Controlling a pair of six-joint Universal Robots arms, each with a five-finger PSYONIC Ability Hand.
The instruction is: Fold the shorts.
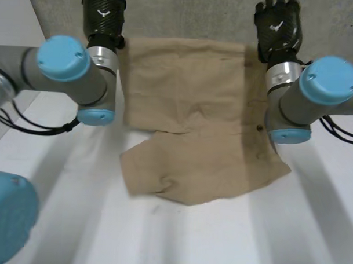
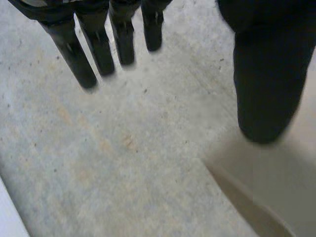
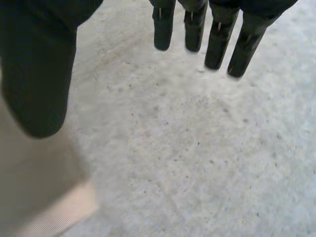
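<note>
The white table (image 1: 190, 237) fills the near half of the scene, and a grey speckled wall stands behind it. The tan shorts (image 1: 194, 115) stretch across the middle, their near part on the table and their far part in the air. Their far edge is in front of the wall, and their near part is skewed and rumpled toward the right. Nothing here serves as a container; the shorts rest only partly on the table.

The left arm (image 1: 68, 70) and right arm (image 1: 311, 90) reach along either side of the cloth. This puts the left hand (image 1: 103, 13) at the far left corner and the right hand (image 1: 277, 24) at the far right corner, probably having just let both raised corners go.

Both hands are released and hold nothing. The left fingers (image 2: 101, 49) are straight in front of the wall and the left thumb (image 2: 269, 74) is above the cloth's corner (image 2: 286, 197). The right fingers (image 3: 219, 39) and right thumb (image 3: 42, 74) mirror them.
</note>
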